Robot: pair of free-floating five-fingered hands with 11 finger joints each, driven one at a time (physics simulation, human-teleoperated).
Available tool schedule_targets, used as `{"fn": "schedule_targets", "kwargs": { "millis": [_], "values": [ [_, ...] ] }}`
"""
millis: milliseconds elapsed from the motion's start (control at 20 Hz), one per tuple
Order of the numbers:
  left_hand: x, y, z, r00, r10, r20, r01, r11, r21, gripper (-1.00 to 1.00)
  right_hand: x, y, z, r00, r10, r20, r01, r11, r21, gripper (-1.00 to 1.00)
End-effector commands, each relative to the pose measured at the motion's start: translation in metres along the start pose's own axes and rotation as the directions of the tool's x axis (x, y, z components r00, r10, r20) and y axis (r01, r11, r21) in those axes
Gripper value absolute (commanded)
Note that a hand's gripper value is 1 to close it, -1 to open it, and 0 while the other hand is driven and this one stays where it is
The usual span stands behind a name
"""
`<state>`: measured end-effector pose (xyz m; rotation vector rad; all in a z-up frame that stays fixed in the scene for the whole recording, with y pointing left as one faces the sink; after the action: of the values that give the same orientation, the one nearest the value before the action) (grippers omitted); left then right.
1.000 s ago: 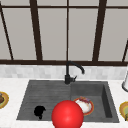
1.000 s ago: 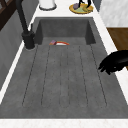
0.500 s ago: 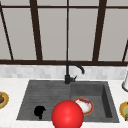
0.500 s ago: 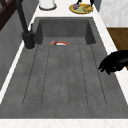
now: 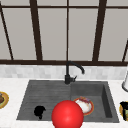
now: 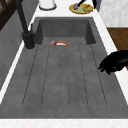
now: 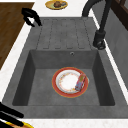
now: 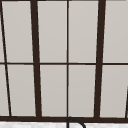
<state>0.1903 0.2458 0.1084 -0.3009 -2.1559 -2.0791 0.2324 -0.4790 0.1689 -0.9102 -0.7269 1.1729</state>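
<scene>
Front view: left hand (image 5: 39,111), fingers curled on nothing, hovers over the ribbed grey drainboard (image 5: 42,100); a glossy red ball (image 5: 67,115) partly hides the round plate (image 5: 86,106). Left side: same curl. Right side: plate flat in the basin.

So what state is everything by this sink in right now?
Left hand: fingers curled, holding nothing, over the drainboard.
Right hand: on the yellow plate; fingers unclear.
Red-rimmed plate: flat in the basin, small packet on it.
Tap: no water running.
Red ball: in front of the sink.
</scene>
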Motion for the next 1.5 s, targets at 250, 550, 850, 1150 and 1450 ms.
{"fn": "schedule_targets", "kwargs": {
  "millis": [250, 550, 850, 1150, 1450],
  "values": [
    [0.0, 0.0, 0.0, 1.0, 0.0, 0.0, 0.0, 1.0, 0.0, 0.0, 0.047, 0.01, 0.016, 0.996, 0.028, 0.089, -0.028, 1.0, 0.003, -1.0],
    [0.0, 0.0, 0.0, 1.0, 0.0, 0.0, 0.0, 1.0, 0.0, 0.0, 0.076, 0.017, 0.026, 0.989, 0.026, 0.148, -0.027, 1.0, 0.006, -1.0],
    [0.0, 0.0, 0.0, 1.0, 0.0, 0.0, 0.0, 1.0, 0.0, 0.0, 0.106, 0.028, 0.031, 0.979, 0.022, 0.203, -0.024, 1.0, 0.008, -1.0],
    [0.0, 0.0, 0.0, 1.0, 0.0, 0.0, 0.0, 1.0, 0.0, 0.0, 0.138, 0.036, 0.037, 0.97, -0.022, 0.243, 0.017, 1.0, 0.019, -1.0],
    [0.0, 0.0, 0.0, 1.0, 0.0, 0.0, 0.0, 1.0, 0.0, 0.0, 0.169, 0.042, 0.043, 0.959, -0.035, 0.282, 0.029, 0.999, 0.026, -1.0]
  ]
}}
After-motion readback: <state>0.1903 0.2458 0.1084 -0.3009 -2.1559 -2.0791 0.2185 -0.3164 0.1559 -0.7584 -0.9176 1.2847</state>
